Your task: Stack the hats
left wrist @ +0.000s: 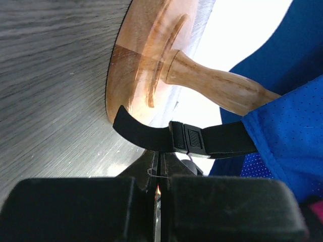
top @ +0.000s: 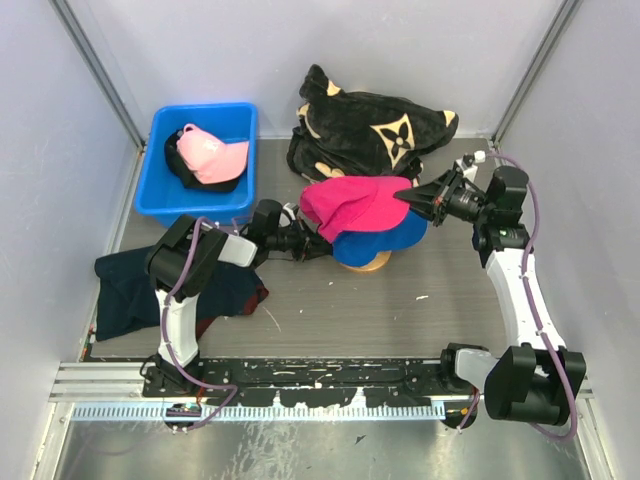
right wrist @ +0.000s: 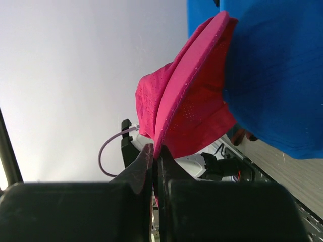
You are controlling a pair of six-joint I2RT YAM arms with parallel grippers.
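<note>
A magenta cap [top: 355, 203] lies over a royal blue cap [top: 385, 240] on a wooden stand [top: 372, 263] at mid-table. My right gripper [top: 408, 197] is shut on the magenta cap's brim edge; the right wrist view shows the magenta cap [right wrist: 192, 111] rising from the right gripper [right wrist: 156, 151] beside the blue cap [right wrist: 272, 75]. My left gripper [top: 320, 245] reaches under the caps' left side. In the left wrist view the left gripper [left wrist: 158, 164] is shut, tips at the lower edge of a black buckled strap [left wrist: 146, 133]; whether it pinches the strap I cannot tell. A light pink cap [top: 210, 155] and a black cap [top: 177, 152] lie in the blue bin [top: 200, 112].
A big black plush bundle with tan flower marks [top: 370, 130] sits just behind the stand. A dark navy cloth [top: 125, 285] lies at the front left by the left arm's base. Grey walls close in on both sides.
</note>
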